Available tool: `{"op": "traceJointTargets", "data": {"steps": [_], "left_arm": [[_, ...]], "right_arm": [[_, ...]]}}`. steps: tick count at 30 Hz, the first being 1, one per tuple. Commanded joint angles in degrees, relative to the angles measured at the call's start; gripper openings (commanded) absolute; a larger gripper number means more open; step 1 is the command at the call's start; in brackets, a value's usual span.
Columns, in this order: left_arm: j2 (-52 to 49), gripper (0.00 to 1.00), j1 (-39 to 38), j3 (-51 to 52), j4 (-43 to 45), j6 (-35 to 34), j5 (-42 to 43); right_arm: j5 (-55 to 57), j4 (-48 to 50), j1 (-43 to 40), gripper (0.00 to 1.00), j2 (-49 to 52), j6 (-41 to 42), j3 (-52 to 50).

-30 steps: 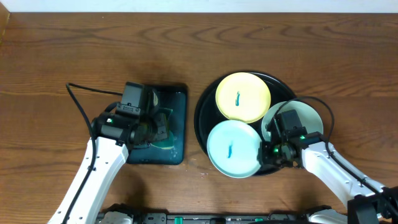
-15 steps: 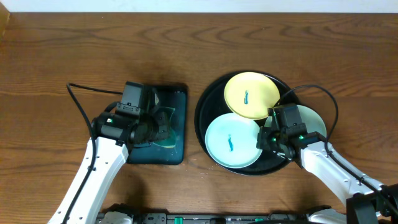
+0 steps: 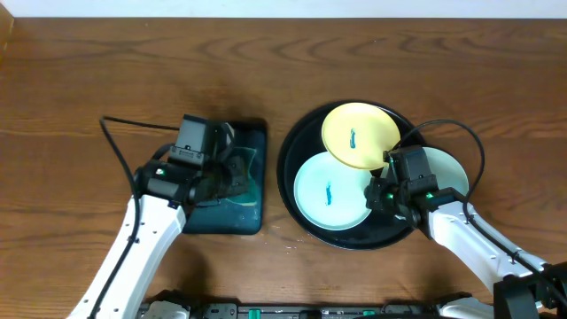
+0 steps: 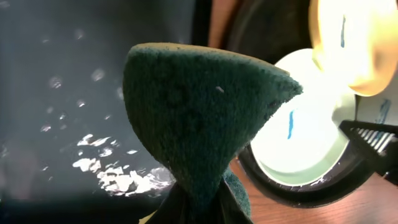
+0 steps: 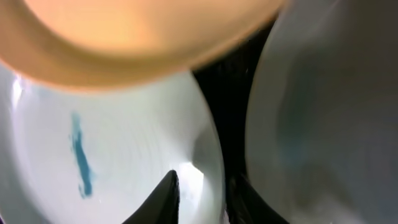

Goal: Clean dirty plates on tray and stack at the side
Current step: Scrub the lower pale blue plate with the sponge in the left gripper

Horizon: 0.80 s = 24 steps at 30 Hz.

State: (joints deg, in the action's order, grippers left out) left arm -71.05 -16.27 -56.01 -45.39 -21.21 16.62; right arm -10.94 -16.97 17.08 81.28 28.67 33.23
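The round black tray [image 3: 297,142] holds the pale yellow plate [image 3: 359,135] at the back and a mint-white plate [image 3: 330,190] in front, each with a blue scribble. A second mint-white plate [image 3: 447,168] lies at the tray's right, partly under my right arm. My right gripper [image 3: 379,193] is opening at the right rim of the front mint plate [image 5: 112,155], one finger on each side of the rim [image 5: 205,196]. The yellow plate [image 5: 137,37] overlaps that plate's far edge. My left gripper [image 3: 232,173] is shut on a dark green sponge [image 4: 199,118] above the teal tray.
The rectangular dark-teal tray [image 3: 252,213] lies left of the black tray, with water drops on its surface [image 4: 62,93]. Bare wood tabletop [image 3: 133,71] lies at the back and far left. A black cable [image 3: 120,133] runs from my left arm.
My right gripper has moved up and into the tray, taking the front mint plate with it. The yellow plate has shifted right. My left gripper has moved slightly right with the sponge.
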Motion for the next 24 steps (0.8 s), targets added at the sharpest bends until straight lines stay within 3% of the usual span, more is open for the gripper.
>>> {"op": "traceJointTargets", "data": {"steps": [1,6,13,16,24], "left_arm": [[-2.08,0.08,-3.34,-0.50,1.86,-0.76,1.16],[-6.23,0.08,-8.83,-0.48,6.51,-4.11,1.16],[-11.87,0.07,-15.28,-0.48,14.99,-7.67,1.16],[-14.03,0.08,-16.96,-0.48,18.64,-9.33,1.16],[-23.67,0.08,-22.69,-0.48,29.46,-17.20,1.16]], "right_arm": [[-1.09,-2.49,0.28,0.26,0.50,-3.19,-0.15],[5.99,-1.40,0.26,0.30,0.55,-4.57,-0.17],[3.02,4.94,0.26,0.18,5.16,-4.48,-0.17],[0.98,8.24,0.28,0.01,7.96,-4.26,-0.17],[1.03,8.00,0.22,0.01,8.31,-2.97,-0.17]]}}
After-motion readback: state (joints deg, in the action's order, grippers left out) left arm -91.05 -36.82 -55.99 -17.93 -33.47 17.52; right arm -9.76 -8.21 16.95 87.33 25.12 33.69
